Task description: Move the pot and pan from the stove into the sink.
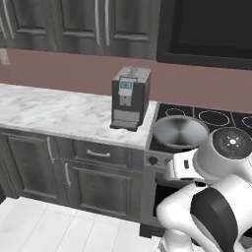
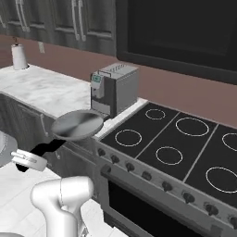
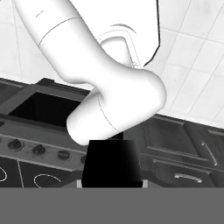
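In front of the black glass stove (image 2: 185,148) with white ring burner marks, a round shiny silver pan (image 2: 77,124) with sloped sides and a long thin dark handle is held in the air, clear of the glass and roughly level. From the right base view, the pan is seen just in front of a boxy grey and black coffee machine (image 2: 113,88), which stands on the white marble surface (image 2: 46,90) beside the stove. The handle is seen running down and to the left from the pan's rim to the claw (image 2: 40,150), which is clamped on it just ahead of the white hand; the jaws themselves are mostly hidden by the handle.

From the left base view, the pan (image 1: 179,132) is seen in front of the stove's near left corner, to the right of the coffee machine (image 1: 129,98), with the white arm below and in front of it.

A row of black knobs (image 2: 147,176) is set along the stove's steel front edge. A white paper towel roll (image 2: 19,56) is placed upright at the far left of the surface, well apart from the pan. Dark wooden cabinets (image 1: 98,182) are fitted under the surface.

In the hand view, the knobs (image 3: 39,149), dark cabinet drawers (image 3: 188,177) and a white tiled floor (image 3: 197,65) are shown, with a black block (image 3: 111,164) at the bottom that cannot be identified.
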Tool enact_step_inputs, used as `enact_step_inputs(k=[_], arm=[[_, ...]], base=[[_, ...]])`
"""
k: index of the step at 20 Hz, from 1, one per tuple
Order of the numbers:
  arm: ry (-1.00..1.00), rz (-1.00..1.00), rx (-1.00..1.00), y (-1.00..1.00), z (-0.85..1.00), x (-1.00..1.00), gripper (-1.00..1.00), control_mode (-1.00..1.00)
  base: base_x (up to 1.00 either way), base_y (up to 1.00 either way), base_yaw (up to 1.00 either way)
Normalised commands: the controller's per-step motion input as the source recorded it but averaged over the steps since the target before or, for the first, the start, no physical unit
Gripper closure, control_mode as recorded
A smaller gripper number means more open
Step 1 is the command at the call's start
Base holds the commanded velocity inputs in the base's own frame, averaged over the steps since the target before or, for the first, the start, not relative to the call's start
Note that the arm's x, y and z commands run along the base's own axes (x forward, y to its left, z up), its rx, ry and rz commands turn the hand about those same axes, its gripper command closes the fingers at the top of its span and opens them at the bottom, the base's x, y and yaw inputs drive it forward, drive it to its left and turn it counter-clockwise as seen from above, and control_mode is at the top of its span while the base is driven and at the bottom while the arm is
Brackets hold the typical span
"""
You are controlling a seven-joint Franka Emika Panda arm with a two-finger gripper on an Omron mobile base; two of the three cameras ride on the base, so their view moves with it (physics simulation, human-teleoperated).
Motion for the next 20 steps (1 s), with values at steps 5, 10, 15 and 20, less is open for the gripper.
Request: enact_step_inputs(k=[5, 10, 15, 20], arm=[[0.00, 0.00, 0.00, 0.00, 0.00, 0.00, 1.00, 1.00], [0.00, 0.00, 0.00, 0.00, 0.00, 0.00, 1.00, 1.00], [0.00, 0.00, 0.00, 0.00, 0.00, 0.00, 1.00, 1.00], [0.00, 0.00, 0.00, 0.00, 0.00, 0.00, 1.00, 1.00]], base=[[-0.10, 0.00, 0.50], [-0.08, 0.00, 0.50], [-0.07, 0.00, 0.50], [-0.08, 0.00, 0.50]])
